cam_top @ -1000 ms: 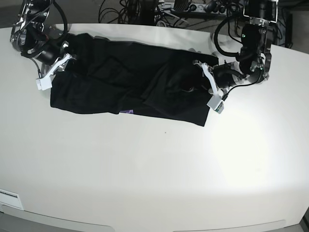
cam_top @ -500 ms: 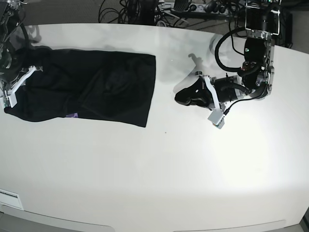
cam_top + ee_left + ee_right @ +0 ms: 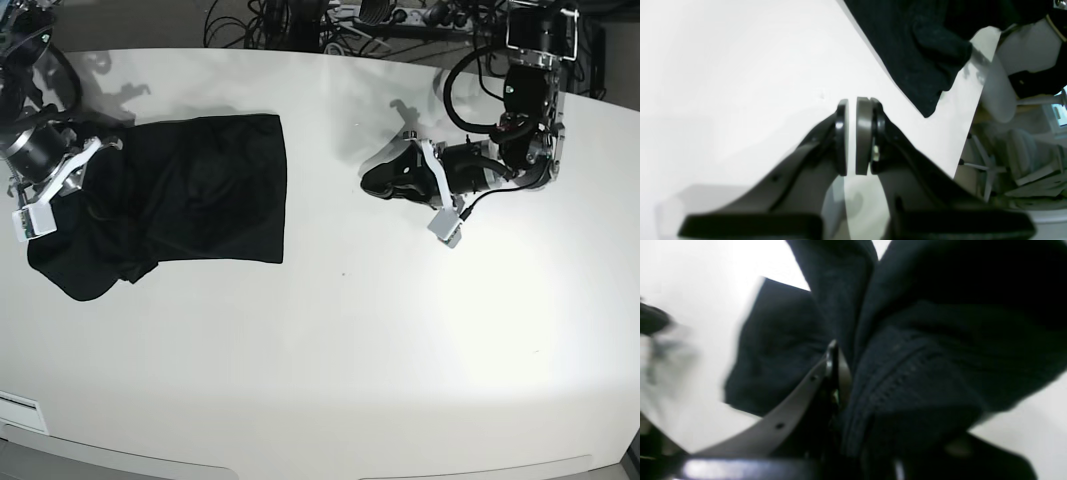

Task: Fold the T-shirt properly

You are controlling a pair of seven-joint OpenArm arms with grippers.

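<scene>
Base view: I am lifting the T-shirt's edge at the left of the picture with the right gripper (image 3: pixel 45 195); half a second ago it was lower. The left gripper (image 3: pixel 440 200) is idling well apart.

Left wrist view: its jaws are standing barely parted, holding nothing.

Right wrist view: the jaws are pinching a stitched hem.

Judged step: repositioning the half-folded shirt; next I should be laying it flat before another fold.
</scene>
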